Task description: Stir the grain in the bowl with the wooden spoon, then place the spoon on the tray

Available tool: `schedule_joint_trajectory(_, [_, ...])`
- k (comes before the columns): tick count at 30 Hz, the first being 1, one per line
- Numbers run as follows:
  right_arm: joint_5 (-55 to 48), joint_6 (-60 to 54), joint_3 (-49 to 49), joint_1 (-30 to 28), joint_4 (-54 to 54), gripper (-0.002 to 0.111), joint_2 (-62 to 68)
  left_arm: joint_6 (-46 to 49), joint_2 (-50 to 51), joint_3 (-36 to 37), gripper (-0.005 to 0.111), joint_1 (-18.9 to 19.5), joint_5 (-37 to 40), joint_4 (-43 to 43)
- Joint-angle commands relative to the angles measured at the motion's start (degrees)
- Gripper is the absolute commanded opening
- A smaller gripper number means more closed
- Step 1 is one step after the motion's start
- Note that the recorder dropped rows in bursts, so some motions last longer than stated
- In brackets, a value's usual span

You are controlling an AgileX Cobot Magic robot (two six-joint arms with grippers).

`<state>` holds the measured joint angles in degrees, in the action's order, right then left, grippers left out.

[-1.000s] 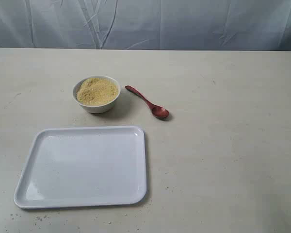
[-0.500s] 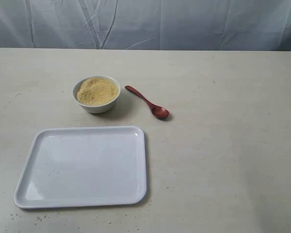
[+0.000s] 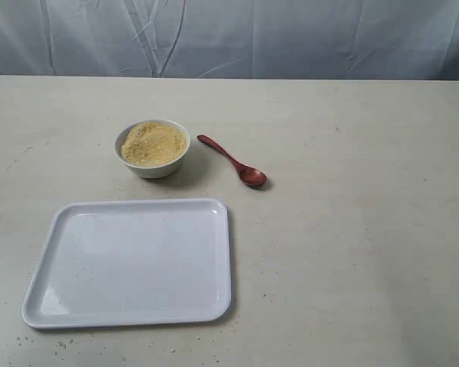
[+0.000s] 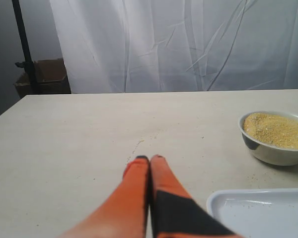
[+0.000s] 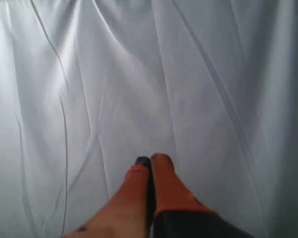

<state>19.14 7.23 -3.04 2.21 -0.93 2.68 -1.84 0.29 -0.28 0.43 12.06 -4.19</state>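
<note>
The small white bowl [image 3: 152, 151] holds a mound of yellow-tan grain [image 3: 153, 143] at the middle left of the table. Just right of it lies the dark reddish wooden spoon [image 3: 233, 161], handle toward the bowl. The big white tray [image 3: 130, 264] sits nearer the front. Neither arm shows in the exterior view. In the left wrist view my left gripper [image 4: 149, 158] is shut and empty above bare table, with the bowl [image 4: 273, 144], its grain [image 4: 278, 130] and a tray corner [image 4: 238, 208] off to one side. My right gripper [image 5: 151, 158] is shut, empty, facing the white curtain.
A white curtain [image 3: 229, 38] hangs behind the table's far edge. A black stand [image 4: 25, 44] and a cardboard box [image 4: 42, 77] are beyond the table corner in the left wrist view. Fine specks dot the table near the tray.
</note>
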Motion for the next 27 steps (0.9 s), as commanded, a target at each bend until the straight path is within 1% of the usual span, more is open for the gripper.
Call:
schedule_joint_trajectory(1, [-18.8,-1.9,-8.5,-0.4,-0.1,-0.001,11.0,-0.1,-0.3,0.3,0.000,0.0,-0.3,0.1])
schedule_joint_trajectory(7, [-28.4,-1.9,-23.3,-0.4,0.5,-0.001,35.1,-0.1,-0.3,0.3,0.000,0.0,-0.3,0.1])
schedule_joint_trajectory(10, [-32.8,-1.9,-31.7,-0.4,4.3,-0.001,49.2,-0.1,-0.3,0.3,0.000,0.0,-0.3,0.1])
schedule_joint_trajectory(12, [-36.4,-3.0,-37.2,1.2,4.5,-0.001,57.7,-0.1,-0.3,0.3,0.000,0.0,-0.3,0.1])
schedule_joint_trajectory(15, [-44.5,-7.2,-47.0,5.6,4.5,-0.001,70.7,-0.1,-0.3,0.3,0.000,0.0,-0.3,0.1])
schedule_joint_trajectory(18, [-51.2,-7.7,-56.9,11.6,3.7,-0.001,81.9,-0.1,-0.3,0.3,0.000,0.0,-0.3,0.1])
schedule_joint_trajectory(23, [-62.1,-8.3,-75.5,21.9,-0.6,-0.001,100.1,-0.1,-0.3,0.3,0.000,0.0,-0.3,0.1])
schedule_joint_trajectory(25, [-67.0,-12.1,-84.0,24.7,-0.5,-0.001,107.4,-0.1,-0.3,0.3,0.000,0.0,-0.3,0.1])
schedule_joint_trajectory(27, [-72.6,-16.0,-92.4,26.1,1.6,-0.001,114.4,-0.1,-0.3,0.3,0.000,0.0,-0.3,0.1])
